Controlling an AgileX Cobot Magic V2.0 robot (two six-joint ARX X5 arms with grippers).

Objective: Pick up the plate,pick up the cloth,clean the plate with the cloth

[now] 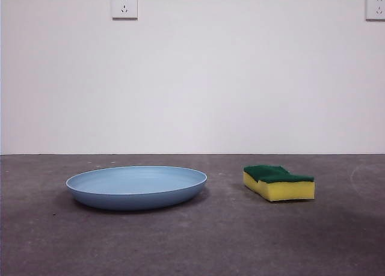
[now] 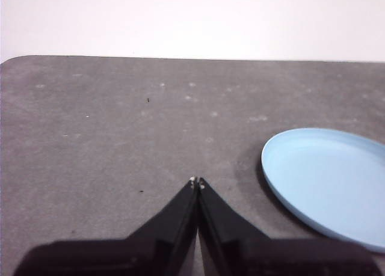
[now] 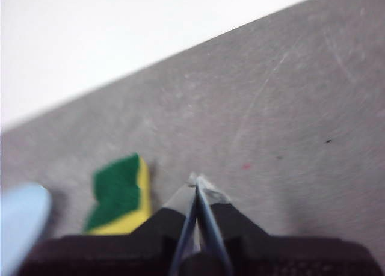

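Two objects sit on the grey table, and the front view has them side by side: the light blue plate flat on its base, the cloth well apart from it, green layer up, yellow foam below. No arm shows in that low view, only a white wall with two sockets behind.

Over to the wrist cameras. Left gripper hangs above bare tabletop, jaws clenched tip to tip on nothing, the plate's rim near it with a clear strip of table between. The table's rounded far corner shows here too.

Right gripper is pinched closed as well, empty, with the cloth just beside it and a blurred sliver of plate beyond. Open table spreads out past both tips, nothing blocking either object.
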